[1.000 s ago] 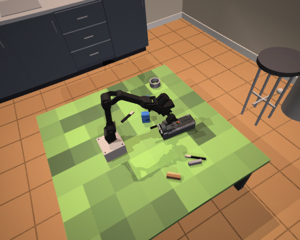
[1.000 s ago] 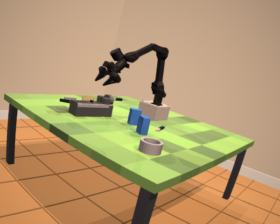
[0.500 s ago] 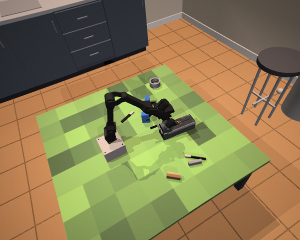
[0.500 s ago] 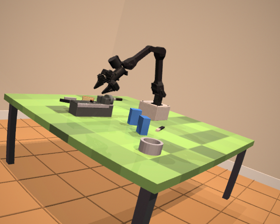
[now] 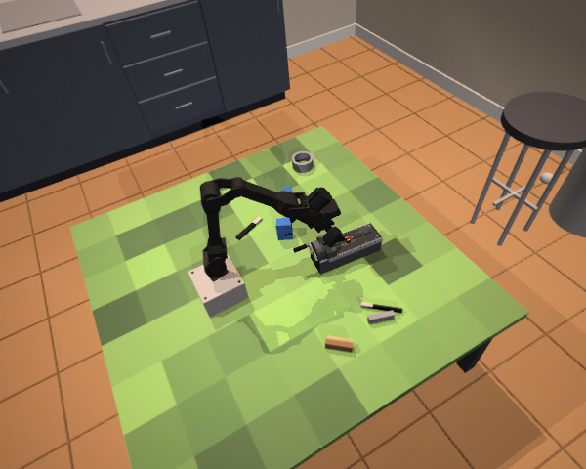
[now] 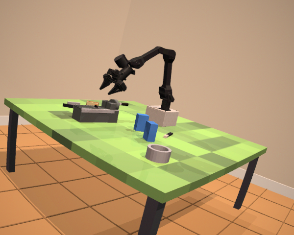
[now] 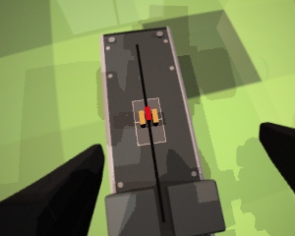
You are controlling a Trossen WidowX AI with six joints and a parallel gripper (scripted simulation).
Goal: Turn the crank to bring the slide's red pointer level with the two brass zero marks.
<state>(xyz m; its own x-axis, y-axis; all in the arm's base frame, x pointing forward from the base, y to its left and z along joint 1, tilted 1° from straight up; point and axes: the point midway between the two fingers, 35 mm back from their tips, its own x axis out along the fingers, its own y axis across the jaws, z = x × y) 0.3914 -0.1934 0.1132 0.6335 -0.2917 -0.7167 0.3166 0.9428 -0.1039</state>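
The dark grey slide machine (image 5: 351,258) (image 6: 96,117) (image 7: 130,167) lies on the table. Its crank handle (image 5: 300,247) (image 6: 124,104) is black and sticks out at the end toward the arm's base; it is outside the wrist view. The red pointer (image 7: 147,113) stands in the slot between the left brass mark (image 7: 142,118) and the right brass mark (image 7: 155,116). In the wrist view its middle looks slightly beyond theirs, toward the machine's far end; the exact level is hard to tell. My gripper (image 5: 329,232) (image 6: 104,91) (image 7: 180,141) is open and empty above the machine, away from the handle.
Two blue blocks (image 5: 283,229) (image 6: 150,131) stand beside the machine, with a grey ring (image 5: 302,161) (image 6: 158,153) farther off. A black-and-white stick (image 5: 249,228) lies near the arm. Another stick (image 5: 384,307), a grey bar (image 5: 380,317) and an orange block (image 5: 339,343) lie on the other side.
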